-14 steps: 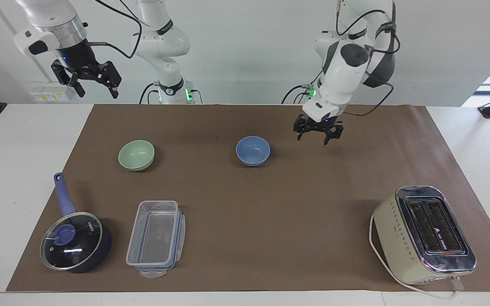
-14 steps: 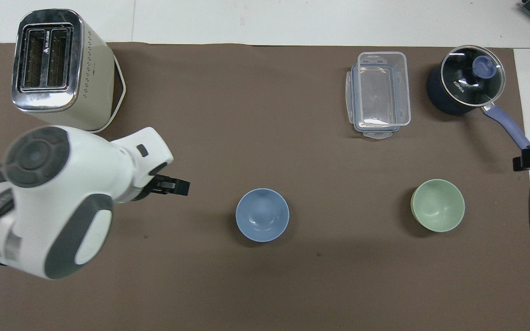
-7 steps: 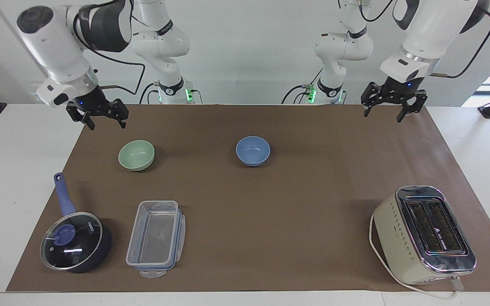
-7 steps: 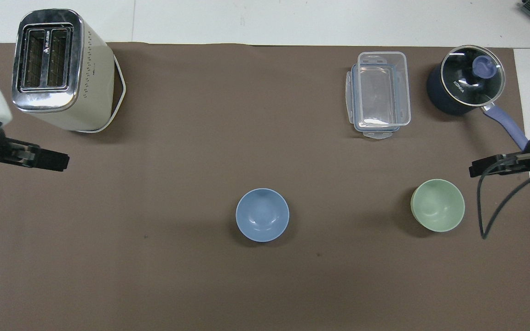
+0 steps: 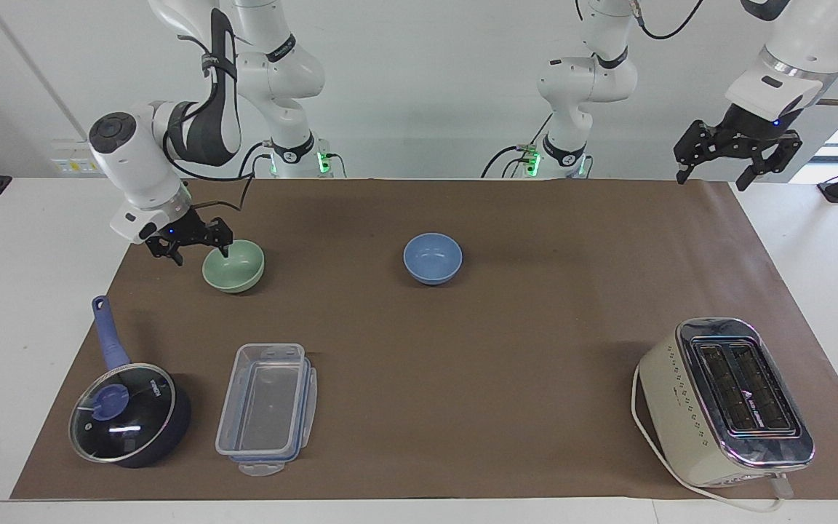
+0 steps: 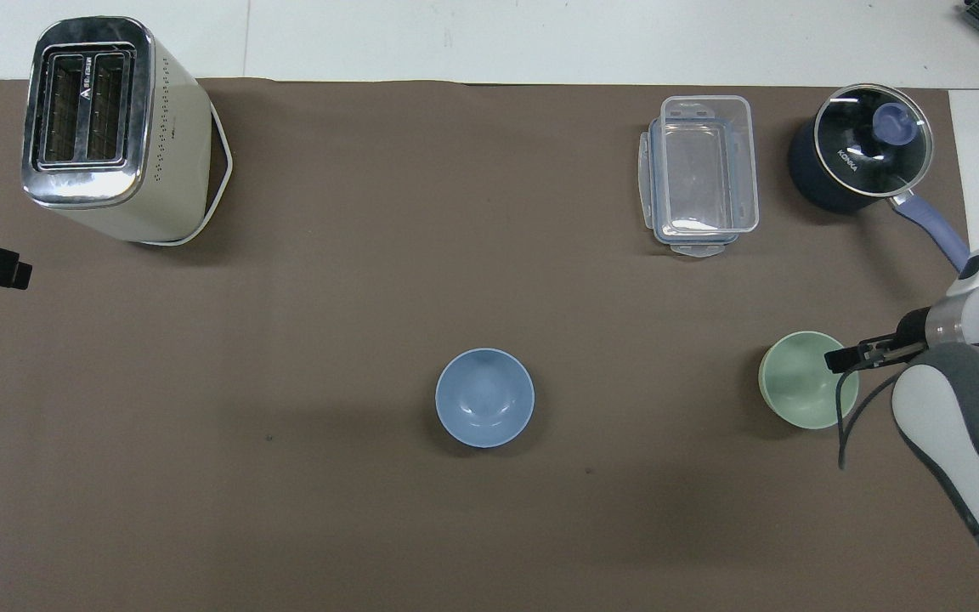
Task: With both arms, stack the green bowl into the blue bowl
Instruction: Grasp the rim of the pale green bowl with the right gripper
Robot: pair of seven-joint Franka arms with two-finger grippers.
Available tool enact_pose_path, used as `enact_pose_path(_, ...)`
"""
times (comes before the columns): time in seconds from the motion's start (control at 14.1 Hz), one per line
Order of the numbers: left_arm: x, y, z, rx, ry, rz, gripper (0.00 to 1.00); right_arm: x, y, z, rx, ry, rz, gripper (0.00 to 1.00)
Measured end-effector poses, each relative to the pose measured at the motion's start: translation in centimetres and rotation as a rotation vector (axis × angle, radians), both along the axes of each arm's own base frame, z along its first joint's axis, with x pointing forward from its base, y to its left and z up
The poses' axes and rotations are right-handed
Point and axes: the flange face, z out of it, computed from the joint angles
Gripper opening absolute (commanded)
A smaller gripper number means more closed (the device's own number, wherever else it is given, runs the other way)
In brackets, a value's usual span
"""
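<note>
A robotics lab: two white arms bolted at a paper-covered table with kitchenware props.

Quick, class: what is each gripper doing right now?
Right gripper: open, coming down above the rim of the green bowl, holding nothing.
Left gripper: open, empty, raised over the table's edge at its own end.
</note>
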Motion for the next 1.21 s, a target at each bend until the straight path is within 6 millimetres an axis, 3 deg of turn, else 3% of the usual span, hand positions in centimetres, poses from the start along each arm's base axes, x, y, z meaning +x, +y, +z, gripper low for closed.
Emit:
enact_pose_path(0.21, -0.1, 0.5, 0.4, 0.000, -0.003, 0.009, 1.00, -1.1, -1.1, -2.4, 0.002, 0.007, 0.012, 1.00)
enact_pose_path(0.57, -0.4, 0.7, 0.6, 0.000, 0.001, 0.013, 1.00, -2.2, -1.0, -5.5, 0.002, 0.001, 0.011, 1.00)
enact_pose_path(0.64, -0.4, 0.7, 0.6, 0.000, 0.001, 0.013, 1.00, -2.2, -1.0, -5.9, 0.001, 0.000, 0.016, 0.85)
enact_pose_path(0.71, -0.4, 0.7, 0.6, 0.000, 0.002, 0.013, 1.00, -2.2, -1.1, -6.2, 0.001, 0.000, 0.021, 0.57)
enact_pose_path(0.78, -0.4, 0.7, 0.6, 0.000, 0.002, 0.013, 1.00, -2.3, -1.3, -6.3, 0.002, 0.002, 0.022, 0.20)
enact_pose_path(0.85, -0.4, 0.7, 0.6, 0.000, 0.002, 0.013, 1.00, -2.3, -1.4, -6.4, 0.002, 0.003, 0.020, 0.00)
enact_pose_path(1.21, -0.4, 0.7, 0.6, 0.000, 0.002, 0.014, 1.00, -2.3, -2.0, -6.2, 0.021, -0.007, -0.015, 0.00)
